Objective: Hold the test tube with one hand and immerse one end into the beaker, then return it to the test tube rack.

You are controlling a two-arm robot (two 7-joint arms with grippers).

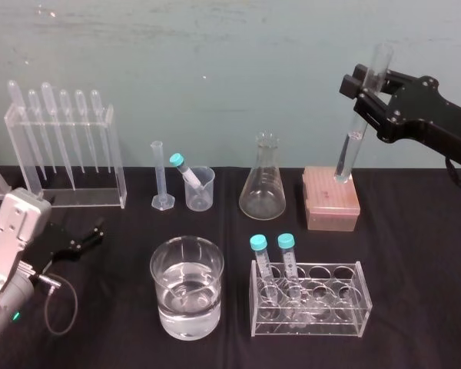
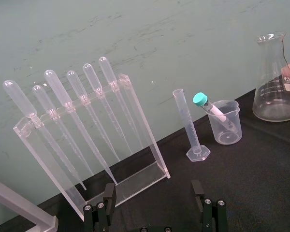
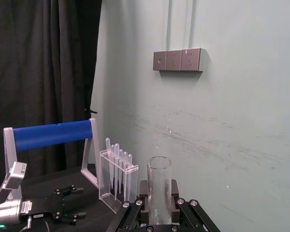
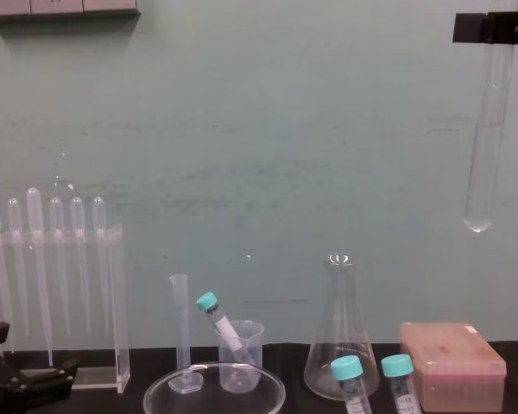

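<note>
- Tall clear glass conical flask (image 1: pixel 263 184) at the back middle of the black counter (image 1: pixel 415 292); used as the landmark below.
- High up, right of and above the flask: black right end effector (image 1: pixel 363 86), pinching the very long slender clear glass test tube (image 1: pixel 352 134) near its open top.
- Test tube slightly tilted in the head view, close to upright in the chest view (image 4: pixel 488 138); rounded lower end in the air, higher than the flask mouth, well above the counter.
- From the right wrist: tube's open rim (image 3: pixel 158 166) sticking up past the right end effector (image 3: pixel 158 220).
- Just left of the flask: small clear straight-sided beaker (image 1: pixel 200 192), with a short teal-capped tube (image 1: pixel 183 167) leaning inside.
- Just left of the beaker: thin clear graduated cylinder with a foot (image 1: pixel 159 177).
- In front of the flask, a little right: clear acrylic test tube rack (image 1: pixel 338 304), two teal-capped tubes (image 1: pixel 259 246) in its left holes.
- In front of the flask, to the left: wide round clear glass vessel of water (image 1: pixel 186 296).
- Just right of the flask: pink rectangular box (image 1: pixel 330 204).
- Far left of the flask: clear stand of six plastic pipettes (image 1: pixel 65 146).
- Far left and in front of the flask, low over the counter: left end effector (image 1: pixel 97 233), fingers (image 2: pixel 99 212) spread apart, gripping nothing.
</note>
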